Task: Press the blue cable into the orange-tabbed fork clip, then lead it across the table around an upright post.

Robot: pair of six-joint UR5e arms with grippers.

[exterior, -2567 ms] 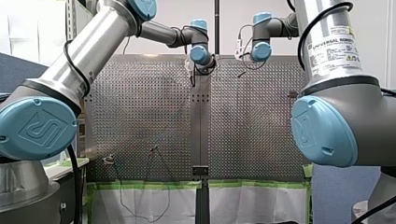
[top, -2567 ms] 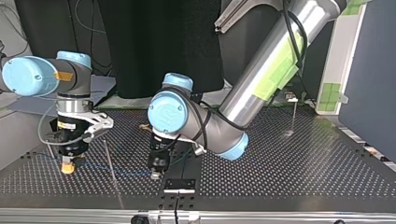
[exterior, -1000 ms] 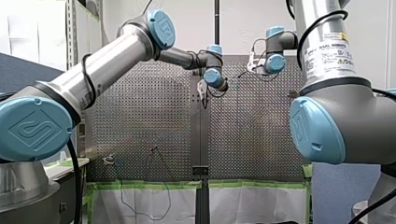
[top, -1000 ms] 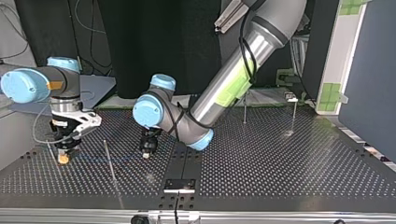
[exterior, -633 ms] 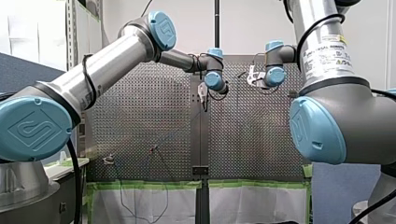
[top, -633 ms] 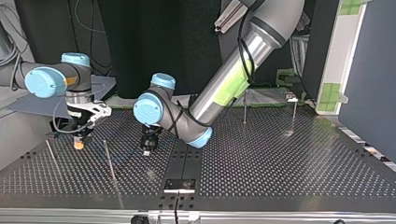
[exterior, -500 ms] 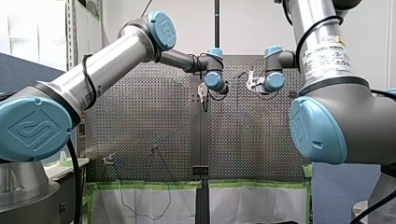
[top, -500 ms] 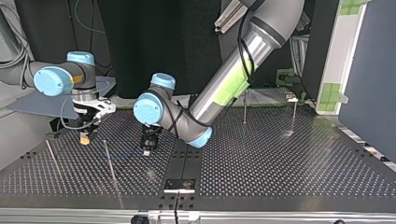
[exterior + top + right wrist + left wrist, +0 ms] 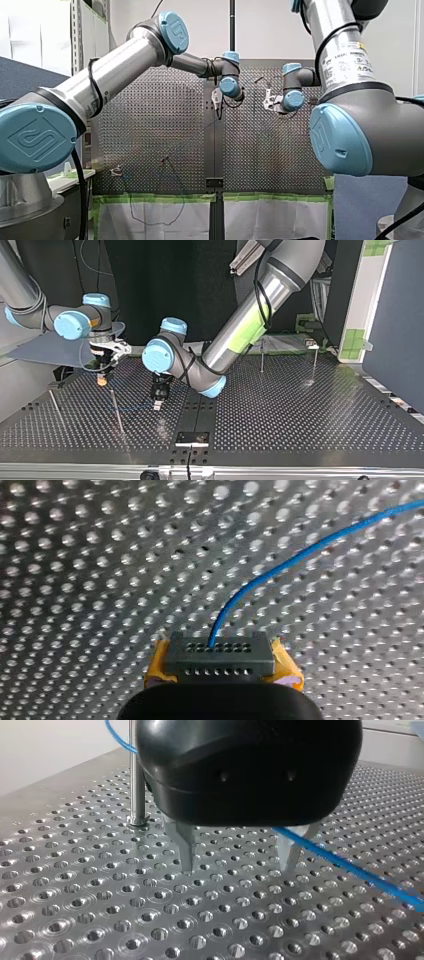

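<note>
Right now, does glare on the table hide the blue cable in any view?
Left wrist view: bright rings gleam around the table's holes, yet the blue cable reads plainly. Right wrist view: same sparkle, cable equally plain. Top view: dim table, pale sheen, cable only a faint line. Front view: I cannot find it.

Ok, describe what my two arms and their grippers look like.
Both arms are silver tubes with light-blue joint caps. My left arm carries a black cable and green tape; the left gripper has a black body and metal fingers. My right arm bears a printed label with a yellow warning mark; the right gripper has yellow pads.
</note>
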